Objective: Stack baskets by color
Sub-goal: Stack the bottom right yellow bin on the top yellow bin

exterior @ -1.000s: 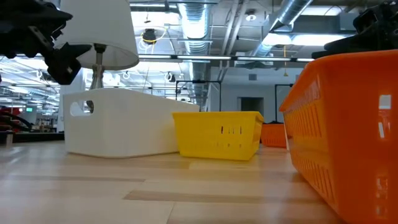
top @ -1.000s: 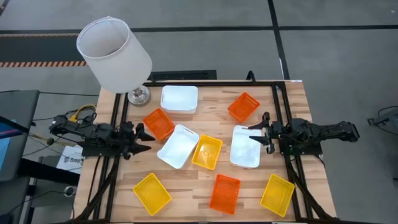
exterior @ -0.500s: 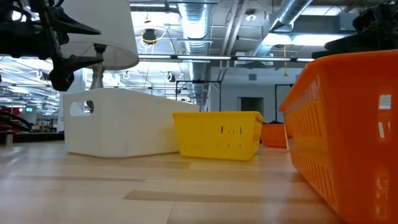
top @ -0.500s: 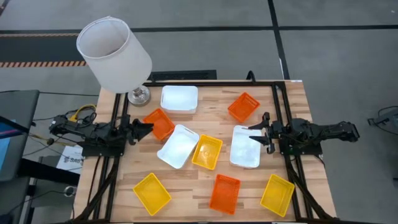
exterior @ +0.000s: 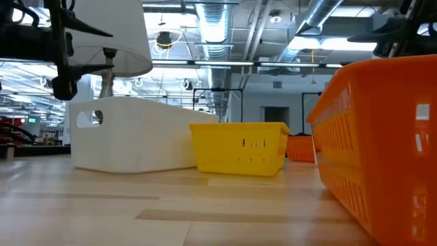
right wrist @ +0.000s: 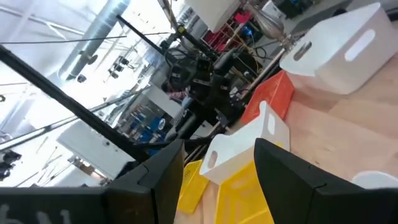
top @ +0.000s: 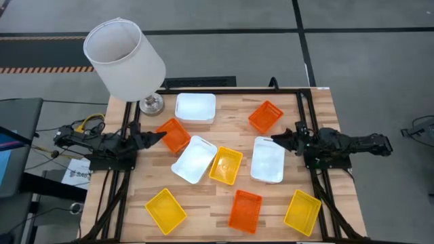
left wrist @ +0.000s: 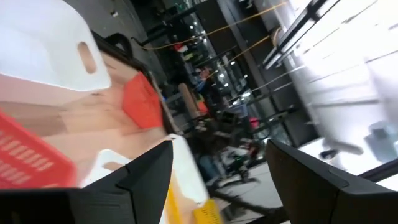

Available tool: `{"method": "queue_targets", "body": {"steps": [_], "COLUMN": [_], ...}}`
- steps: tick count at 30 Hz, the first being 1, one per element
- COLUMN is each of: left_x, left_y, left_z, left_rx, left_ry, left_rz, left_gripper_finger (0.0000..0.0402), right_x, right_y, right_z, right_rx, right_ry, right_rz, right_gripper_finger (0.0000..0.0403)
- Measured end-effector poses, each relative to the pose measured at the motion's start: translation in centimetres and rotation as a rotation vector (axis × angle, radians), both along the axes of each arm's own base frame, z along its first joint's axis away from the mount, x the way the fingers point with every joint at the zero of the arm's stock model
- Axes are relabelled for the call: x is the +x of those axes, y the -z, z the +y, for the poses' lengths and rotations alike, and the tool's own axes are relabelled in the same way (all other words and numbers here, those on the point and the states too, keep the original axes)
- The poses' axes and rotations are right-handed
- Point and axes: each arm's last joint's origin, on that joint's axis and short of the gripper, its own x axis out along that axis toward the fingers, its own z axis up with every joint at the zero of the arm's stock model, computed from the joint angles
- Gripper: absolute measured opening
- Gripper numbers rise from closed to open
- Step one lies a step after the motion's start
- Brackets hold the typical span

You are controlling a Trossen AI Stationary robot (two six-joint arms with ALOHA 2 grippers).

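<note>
**A:** Since nothing is stacked yet, this could still go wrong in a few ways. All nine baskets lie loose and single on the table. The left gripper hangs right at the left orange basket, jaws spread and holding nothing. If it closes on just the rim, that light tray probably tilts or skids into the tilted white basket next to it.

**B:** And the right gripper?

**A:** Jaws apart too, empty, hovering over the right edge of the right white basket. The worry there is that it pushes the basket left into the middle yellow basket, which already touches the tilted white one. Nudge one and all three shift.

**B:** The lamp bothers me more.

**A:** Agreed. Its base stands on the far-left corner, just beside the far white basket, and the shade overhangs the left arm's side. A high swing on the left could clip it, I'd guess.

**B:** Any room to actually stack?

**A:** The bare wood far-centre, between the far white and the far orange basket, looks best. The near row is risky: yellow, orange and yellow all sit close to the near edge, so a shove could send one off.
</note>
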Motion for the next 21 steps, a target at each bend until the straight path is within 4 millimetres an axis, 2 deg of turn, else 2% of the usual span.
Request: {"method": "queue_targets", "body": {"steps": [5,9,12,14,17,21], "left_x": [-0.3,-0.6,-0.8,-1.0,-1.3,-1.7], "left_y": [-1.4,-2.3,-3.0,-3.3,-4.2,-6.0], "left_z": [0.0,0.1,0.1,0.1,0.1,0.2], "left_rx": [-0.042,-0.061,-0.063,-0.064,-0.068,-0.042], "left_ry": [0.033,0.031,0.05,0.064,0.088,0.1], "left_rz": [-0.153,-0.258,-0.328,-0.361,-0.389,-0.416], "left_gripper_finger": [0.0247,0.0247,0.0247,0.0247,0.0247,0.0247], "right_x": [0.0,-0.1,-0.1,-0.1,-0.3,-1.4], "right_y": [-0.1,0.0,0.0,-0.1,-1.4,-4.8], "right_z": [-0.3,-0.5,-0.6,-0.6,-0.6,-0.5], "right_rx": [0.147,0.169,0.173,0.235,0.336,0.238], "right_ry": [0.084,0.169,0.179,0.173,0.133,0.096], "right_rz": [-0.028,-0.02,-0.02,-0.05,-0.205,-0.373], "right_gripper_finger": [0.0219,0.0219,0.0219,0.0219,0.0219,0.0219]}}
